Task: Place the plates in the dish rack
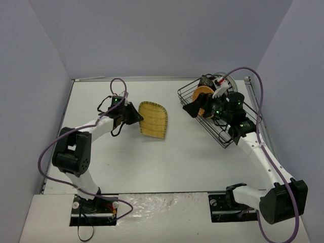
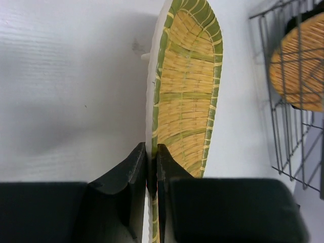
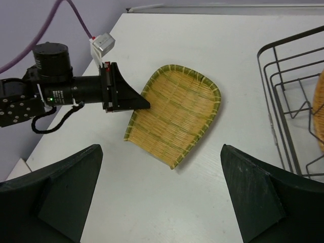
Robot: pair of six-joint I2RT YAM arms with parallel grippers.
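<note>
A yellow square plate (image 1: pixel 153 120) with a woven bamboo pattern and green rim is held up over the table's middle. My left gripper (image 1: pixel 132 117) is shut on its left edge. In the left wrist view the two fingers (image 2: pixel 135 167) pinch the rim of the yellow plate (image 2: pixel 187 86). The right wrist view shows this plate (image 3: pixel 174 119) with the left gripper (image 3: pixel 143 105) clamped on it. My right gripper (image 1: pixel 205 108) hangs open over the dish rack's (image 1: pixel 223 139) left end, holding nothing (image 3: pixel 162 148). An orange plate (image 1: pixel 204 92) stands in the rack, with other plates behind it.
The dark wire rack (image 2: pixel 283 126) sits at the right of the table, angled, its near wires (image 3: pixel 273 101) close to my right gripper. The orange plate (image 2: pixel 298 66) shows through the wires. Grey walls enclose the table on three sides.
</note>
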